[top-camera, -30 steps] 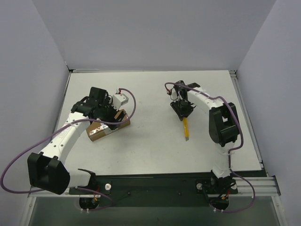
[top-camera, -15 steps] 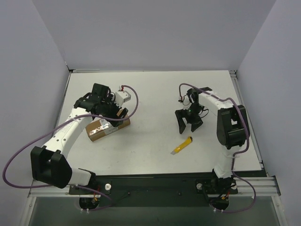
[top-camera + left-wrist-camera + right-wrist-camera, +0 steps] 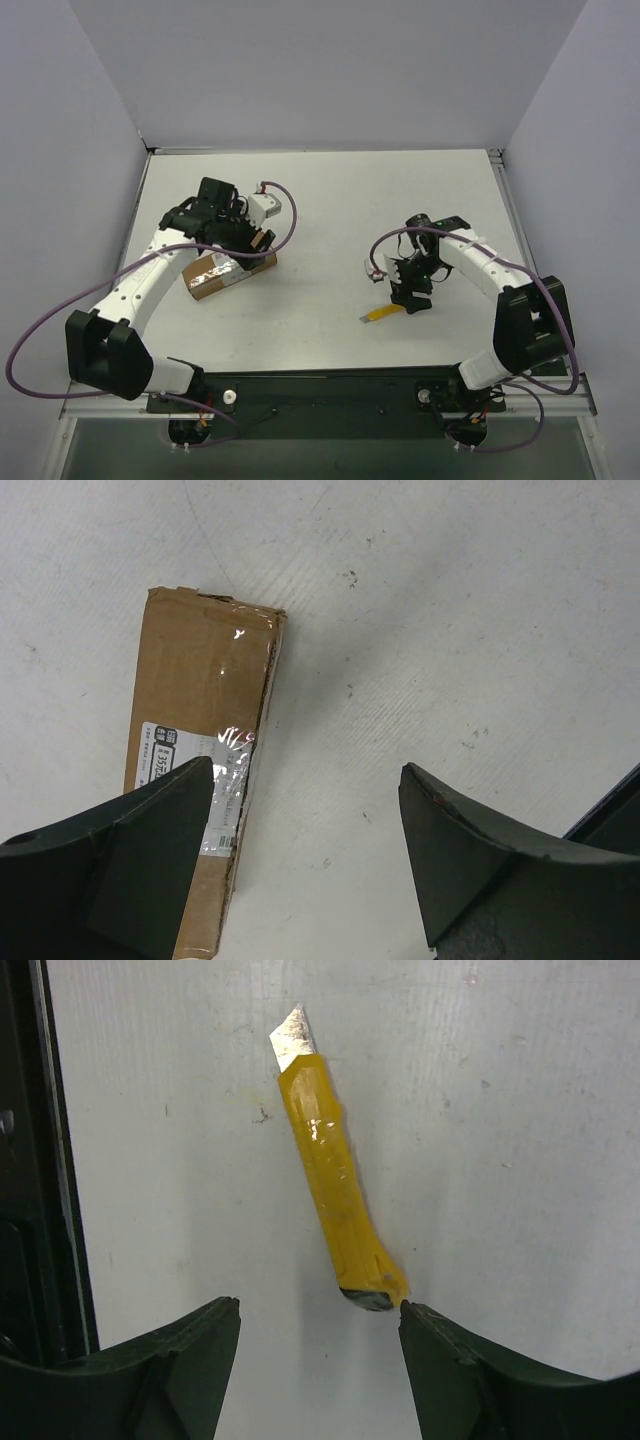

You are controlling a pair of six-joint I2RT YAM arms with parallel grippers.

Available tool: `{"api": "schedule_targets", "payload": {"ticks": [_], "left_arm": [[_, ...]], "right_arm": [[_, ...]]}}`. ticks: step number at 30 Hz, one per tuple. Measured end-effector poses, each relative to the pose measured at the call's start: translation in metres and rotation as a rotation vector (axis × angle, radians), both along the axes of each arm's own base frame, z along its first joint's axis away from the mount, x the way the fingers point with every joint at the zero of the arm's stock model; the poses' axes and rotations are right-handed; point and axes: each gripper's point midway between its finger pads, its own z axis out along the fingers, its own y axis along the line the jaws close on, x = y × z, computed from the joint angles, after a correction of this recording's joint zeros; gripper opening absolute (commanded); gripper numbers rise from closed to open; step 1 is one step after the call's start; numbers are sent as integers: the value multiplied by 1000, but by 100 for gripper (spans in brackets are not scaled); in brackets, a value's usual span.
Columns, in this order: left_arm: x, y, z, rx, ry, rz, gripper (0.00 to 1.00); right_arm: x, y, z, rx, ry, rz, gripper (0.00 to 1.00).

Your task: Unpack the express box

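Pale lilac walls close in the white counter (image 3: 330, 195) on three sides, and you have both arms reaching over it from the near edge.

Your express box (image 3: 222, 271) lies flat on the left half of the counter, roughly midway between the near and far edges, with its long side set at a slant. In the left wrist view the express box (image 3: 195, 720) shows its brown top with the flaps shut, a strip of clear tape along it and the white label partly covered by one finger.

Your left fingers (image 3: 120, 850) are spread wide above the far end of the box. One sits over the labelled part of the lid, while the other is over bare counter beside it. You cannot tell from these views whether either one touches the card.

Your right fingers (image 3: 165, 1370) are also well apart and hold nothing. They are low over the counter right of centre, close to the near edge. The yellow utility knife (image 3: 335, 1195) lies flat there with its blade out, pointing away from the fingers. Its butt end sits just in front of the gap, nearer one finger than the other. From above, the knife (image 3: 377, 315) lies just beside the fingers.
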Motion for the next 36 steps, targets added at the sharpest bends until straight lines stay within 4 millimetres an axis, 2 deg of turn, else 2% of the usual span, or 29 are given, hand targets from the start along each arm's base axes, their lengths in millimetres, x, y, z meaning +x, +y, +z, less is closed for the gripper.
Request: {"api": "schedule_targets", "payload": {"ticks": [8,11,15,17,22,26,27,29,34,36], "left_arm": [[-8,-9,3,-3,-9,-34,84],[-9,-8,1,-1,-6,-34,84],[-9,-9,1,-2,-6,-35,84],[-9,-9,2,-2,-7,-37,84],[-10,-11,2,-4,-7,-48,84],[-12,-16,2,-6,-7,-66,84],[-13,-17,2,-5,-8,-72,84],[-14,-20,1,-3,-8,-85,84],[-19,-33,0,8,-25,-148,85],[-20,-39,-1,0,-64,-176,86]], "right_arm": [[-4,9,-37,-10,-97,183,61],[3,12,-44,-19,-145,204,59],[16,14,-52,-33,-194,207,49],[20,14,-57,-42,-203,213,48],[20,13,-58,-42,-219,228,47],[16,13,-58,-43,-222,257,26],[14,12,-59,-46,-216,262,18],[13,11,-59,-56,-215,276,12],[8,9,-56,-75,-160,218,9],[5,14,-46,-62,-102,149,8]]}}
